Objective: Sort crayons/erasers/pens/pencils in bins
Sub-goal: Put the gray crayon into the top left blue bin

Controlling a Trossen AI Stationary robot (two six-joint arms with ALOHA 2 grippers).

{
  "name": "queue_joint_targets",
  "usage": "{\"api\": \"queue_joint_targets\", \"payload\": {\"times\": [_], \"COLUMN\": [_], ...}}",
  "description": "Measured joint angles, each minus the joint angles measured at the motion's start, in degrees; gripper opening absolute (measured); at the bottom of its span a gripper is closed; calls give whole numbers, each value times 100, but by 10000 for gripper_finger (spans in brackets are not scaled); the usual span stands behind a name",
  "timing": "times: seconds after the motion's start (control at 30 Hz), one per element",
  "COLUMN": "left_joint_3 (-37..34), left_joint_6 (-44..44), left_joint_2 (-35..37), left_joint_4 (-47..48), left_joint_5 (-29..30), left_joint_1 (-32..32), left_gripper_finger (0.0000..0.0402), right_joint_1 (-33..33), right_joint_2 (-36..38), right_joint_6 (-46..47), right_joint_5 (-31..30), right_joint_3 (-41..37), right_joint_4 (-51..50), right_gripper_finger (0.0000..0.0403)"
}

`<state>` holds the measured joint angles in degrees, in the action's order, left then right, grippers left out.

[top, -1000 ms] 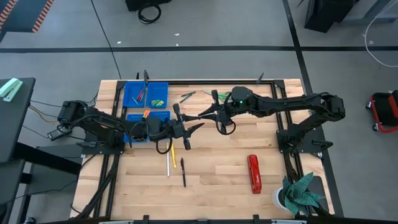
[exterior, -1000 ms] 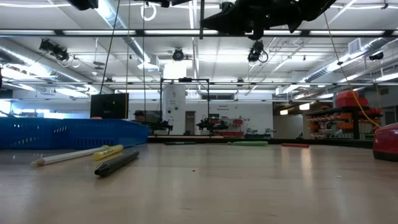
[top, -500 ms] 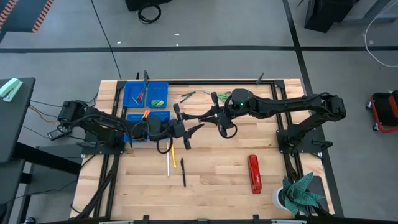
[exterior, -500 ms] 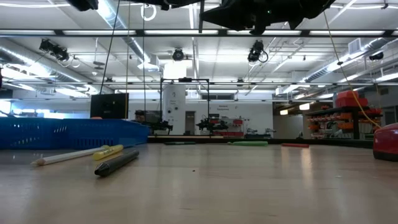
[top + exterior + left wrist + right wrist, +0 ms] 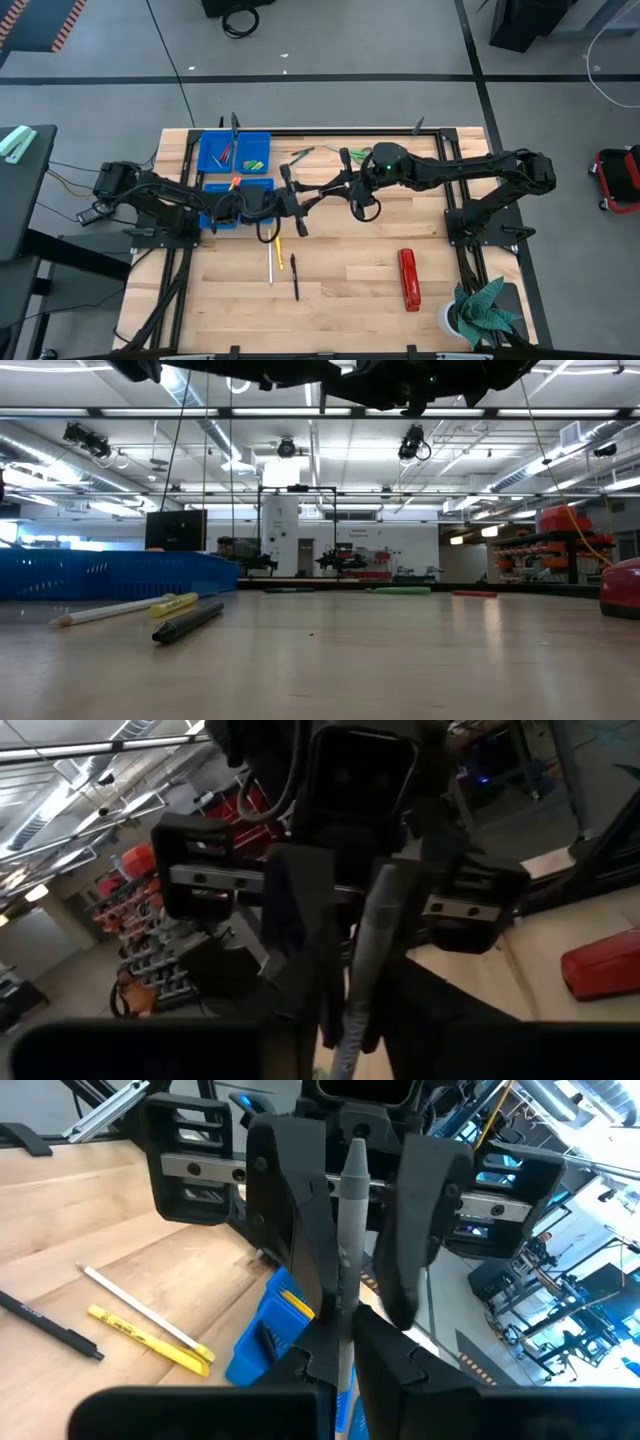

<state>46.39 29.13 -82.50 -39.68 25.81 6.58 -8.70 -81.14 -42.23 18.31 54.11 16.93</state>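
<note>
The pale slatted wooden bench [image 5: 350, 270] stands on a grey floor crossed by black tape lines; in the low view a hall of ceiling lights, ducts and racks stretches behind it. Above mid-bench the left tool [image 5: 300, 205] and the right tool [image 5: 335, 183] meet tip to tip. A thin grey pen [image 5: 349, 1200] stands between the narrowly parted fingers of both; the right tool is clamped on it, while the left tool's hold cannot be told. Bright-blue plastic bins [image 5: 236, 150] sit at the left rear. A white pencil [image 5: 270, 266], a yellow pencil [image 5: 279, 250] and a black pen [image 5: 295, 277] lie loose near the front, a long red stapler [image 5: 408, 279] well to their right.
</note>
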Motion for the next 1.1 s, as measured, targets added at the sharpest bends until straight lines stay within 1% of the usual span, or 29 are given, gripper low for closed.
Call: {"api": "queue_joint_targets", "payload": {"times": [0.13, 0.23, 0.37, 0.53, 0.67, 0.87, 1.0, 1.1], "left_joint_3": [0, 0, 0, 0, 2, 15, 13, 13], "left_joint_6": [9, 27, 27, 159, 335, 505, 573, 717], "left_joint_2": [0, 0, 0, 0, 42, 140, 129, 131], "left_joint_4": [5, 20, 17, -94, -115, -112, -42, 61], "left_joint_5": [-60, -110, -143, -187, -133, 313, 704, 1158], "left_joint_1": [3, 1, 1, 2, 21, 139, 221, 284], "left_gripper_finger": [54, 36, 37, 58, 37, 34, 34, 34], "right_joint_1": [-16, -21, -16, -52, -114, -182, -178, -180], "right_joint_2": [0, 0, 0, -1, -7, -9, -9, -9], "right_joint_6": [32, 52, 52, 92, 106, 135, 225, 235], "right_joint_5": [4, 11, 32, 20, 17, 12, 14, 13], "right_joint_3": [0, 0, 0, 2, 2, 2, 2, 2], "right_joint_4": [-2, -43, -50, -43, -49, -69, -67, -67], "right_gripper_finger": [29, 29, 29, 30, 43, 74, 84, 87]}}
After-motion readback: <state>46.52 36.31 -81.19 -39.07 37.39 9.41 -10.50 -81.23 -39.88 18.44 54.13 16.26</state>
